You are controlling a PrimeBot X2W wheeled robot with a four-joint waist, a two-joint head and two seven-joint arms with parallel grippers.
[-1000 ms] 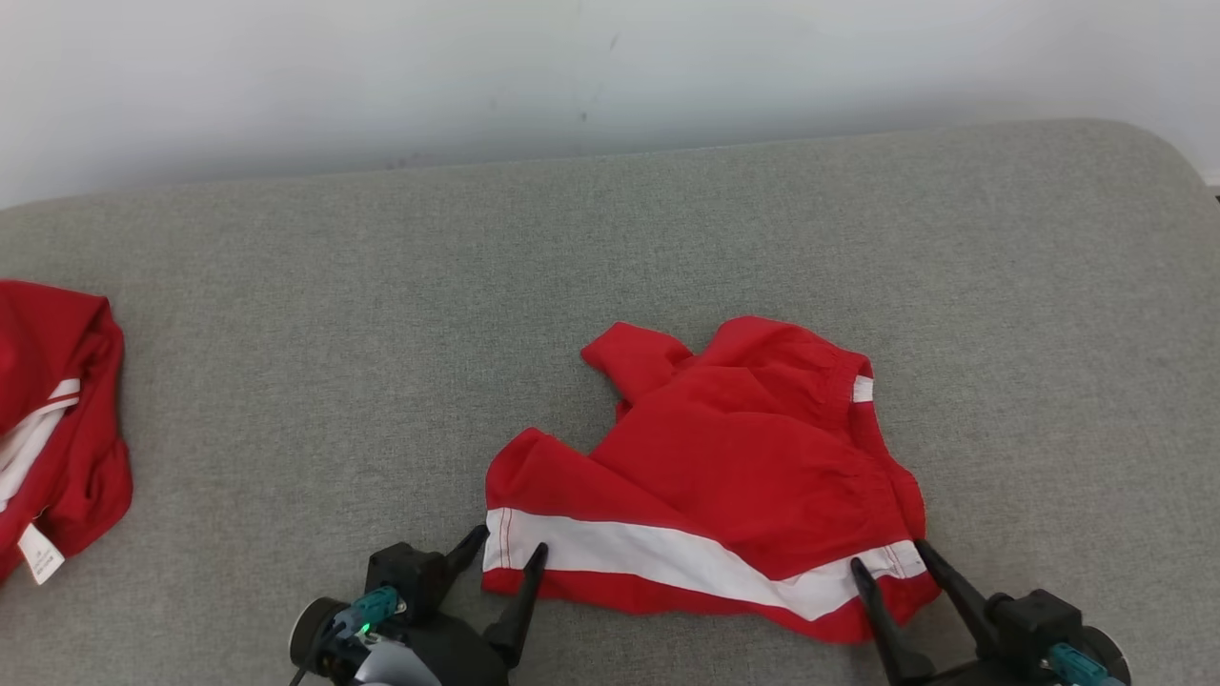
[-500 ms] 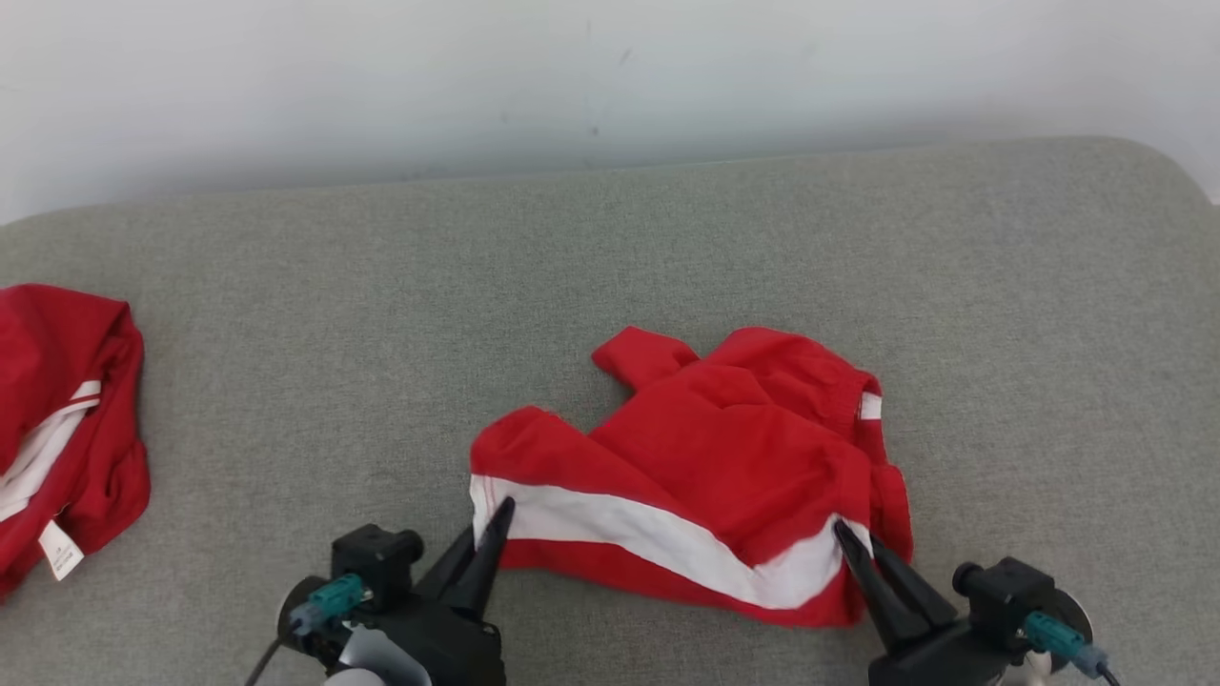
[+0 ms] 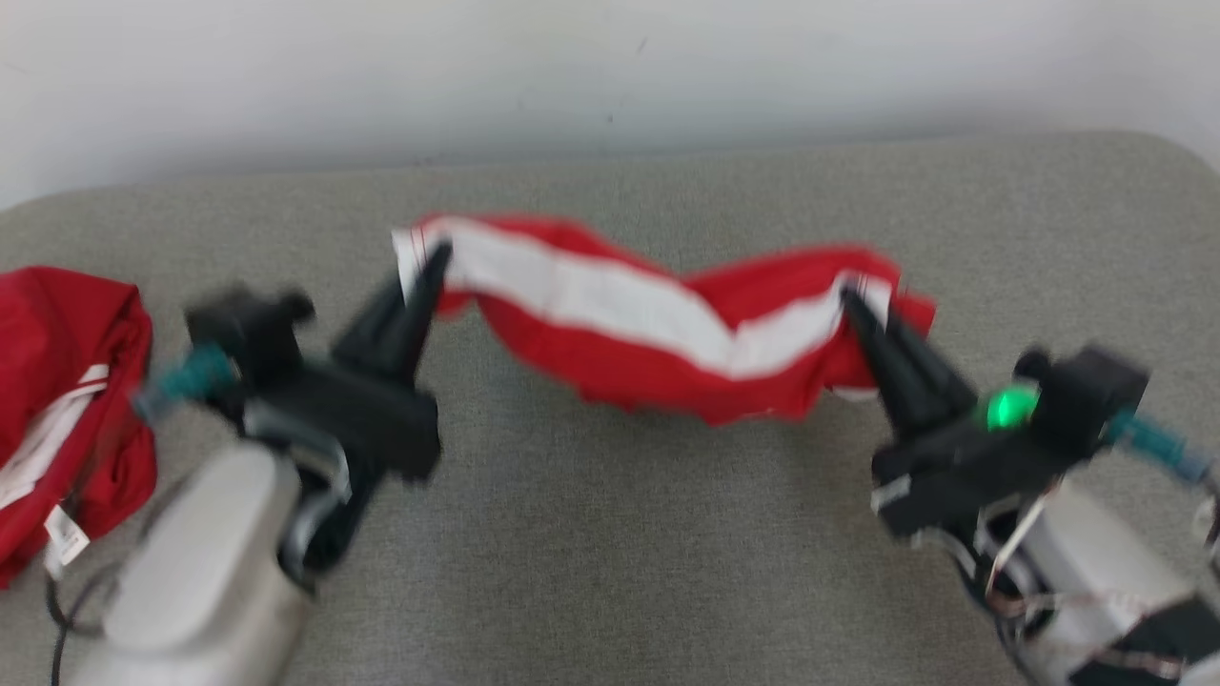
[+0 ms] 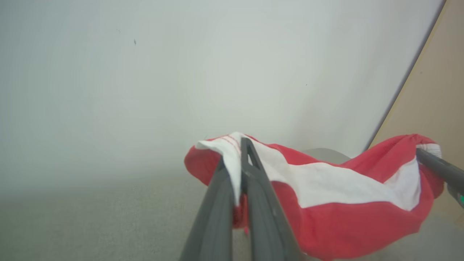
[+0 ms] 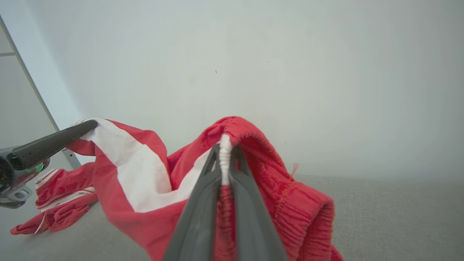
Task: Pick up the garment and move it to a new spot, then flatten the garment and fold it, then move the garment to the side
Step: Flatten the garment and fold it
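Note:
The garment (image 3: pixel 658 333) is a pair of red shorts with a white stripe, hanging in the air above the grey cushion (image 3: pixel 610 534) and sagging between both grippers. My left gripper (image 3: pixel 427 262) is shut on its left stripe corner, seen up close as garment (image 4: pixel 326 195) pinched at the left gripper (image 4: pixel 235 152). My right gripper (image 3: pixel 855 303) is shut on the right, elastic-waist end, where the garment (image 5: pixel 145 174) is clamped by the right gripper (image 5: pixel 224 148). The head view is blurred by motion.
A second red and white garment (image 3: pixel 67 410) lies crumpled at the cushion's left edge, also second garment (image 5: pixel 58 214). A pale wall (image 3: pixel 610 76) runs behind the cushion. Bare grey cushion lies under and in front of the hanging shorts.
Both grippers closed on the shorts' near corners, then lifted them off the cushion and carried them up and away from me. The shorts went from lying crumpled to hanging stretched between the grippers.

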